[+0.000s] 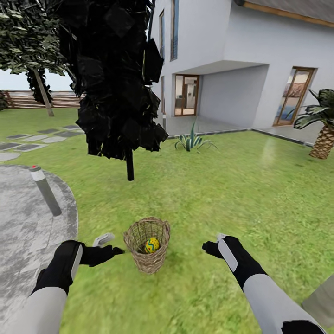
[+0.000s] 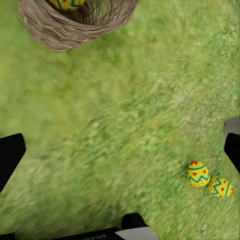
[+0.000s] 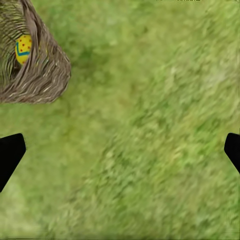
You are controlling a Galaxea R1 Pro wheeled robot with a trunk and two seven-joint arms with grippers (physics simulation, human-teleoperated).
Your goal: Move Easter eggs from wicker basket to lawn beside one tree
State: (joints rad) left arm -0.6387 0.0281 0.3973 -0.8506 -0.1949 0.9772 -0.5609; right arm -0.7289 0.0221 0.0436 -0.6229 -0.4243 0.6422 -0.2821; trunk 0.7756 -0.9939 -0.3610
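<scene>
Left hand (image 1: 109, 246) and right hand (image 1: 214, 245) hover low over the lawn (image 1: 241, 195), fingers spread apart, nothing gripped. Between them stands the wicker basket (image 1: 147, 260), a round, tapering weave of tan-brown strands, holding one yellow Easter egg (image 1: 151, 245) with blue zigzags. Two more patterned eggs (image 2: 207, 179) lie touching on the mottled grass, apart from the basket. Beyond the basket stands a black-leaved tree (image 1: 116, 79) on a thin dark trunk; a grey bollard (image 1: 45, 189) leans on the paving.

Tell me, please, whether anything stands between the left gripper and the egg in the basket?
Only the wicker basket itself: its woven wall surrounds the Easter egg, so the open left gripper, beside the basket and well above its rim, must go in from above. Nothing else visible intervenes.
</scene>
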